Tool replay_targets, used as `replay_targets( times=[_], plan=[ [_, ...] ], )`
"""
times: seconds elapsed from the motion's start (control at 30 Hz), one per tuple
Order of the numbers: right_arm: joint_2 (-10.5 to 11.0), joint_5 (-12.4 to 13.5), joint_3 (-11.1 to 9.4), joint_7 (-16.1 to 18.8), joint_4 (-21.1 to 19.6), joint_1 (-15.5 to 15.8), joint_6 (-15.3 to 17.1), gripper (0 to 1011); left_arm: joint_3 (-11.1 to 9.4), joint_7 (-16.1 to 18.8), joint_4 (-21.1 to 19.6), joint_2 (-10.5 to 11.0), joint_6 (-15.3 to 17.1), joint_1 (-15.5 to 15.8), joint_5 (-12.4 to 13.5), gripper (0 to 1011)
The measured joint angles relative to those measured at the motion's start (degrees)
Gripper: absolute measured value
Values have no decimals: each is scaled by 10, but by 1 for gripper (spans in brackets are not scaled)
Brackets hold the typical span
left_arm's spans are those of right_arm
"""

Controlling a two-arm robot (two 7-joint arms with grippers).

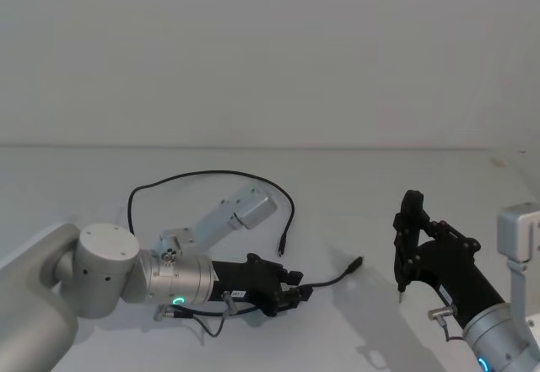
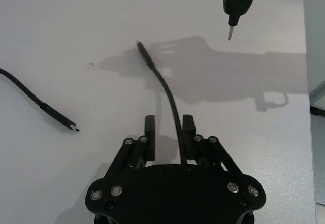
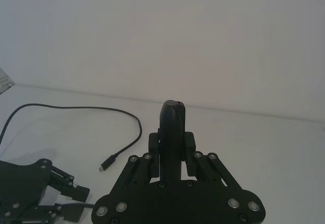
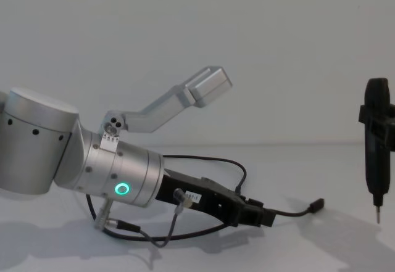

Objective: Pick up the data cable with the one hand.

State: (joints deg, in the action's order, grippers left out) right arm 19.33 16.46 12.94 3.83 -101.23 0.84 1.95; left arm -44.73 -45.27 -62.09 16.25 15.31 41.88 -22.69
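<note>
White surface (image 1: 363, 195) under me, plain wall (image 1: 270, 51) behind. My left hand (image 2: 168, 121) lies low near the middle, its fingers (image 2: 149, 132) apart on either side of the cable (image 2: 171, 98). One plug (image 2: 140, 45) lies just right of the fingertips, and the rest loops to the far left. My right hand (image 3: 171, 144), at the right, is clamped on an upright tool (image 4: 376, 130).

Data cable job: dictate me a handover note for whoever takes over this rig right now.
Left pincer: open, low at the table, straddling the data cable near one plug end.
Right pincer: shut on an upright pin-tipped black tool, off to the side.
Done: left pincer set astride the cable.
Left to do: close on it, then lift.
</note>
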Motion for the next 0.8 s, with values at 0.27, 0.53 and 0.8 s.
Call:
replay_targets(
  times=[0.27, 0.53, 0.8],
  plan=[
    [0, 0, 0, 0, 0, 0, 0, 279, 4, 13, -12, 5, 9, -6, -8, 98],
    [0, 0, 0, 0, 0, 0, 0, 279, 9, 22, -31, 13, 18, -15, -19, 40],
    [0, 0, 0, 0, 0, 0, 0, 279, 19, 20, -53, 22, 19, -20, -37, 40]
  ],
)
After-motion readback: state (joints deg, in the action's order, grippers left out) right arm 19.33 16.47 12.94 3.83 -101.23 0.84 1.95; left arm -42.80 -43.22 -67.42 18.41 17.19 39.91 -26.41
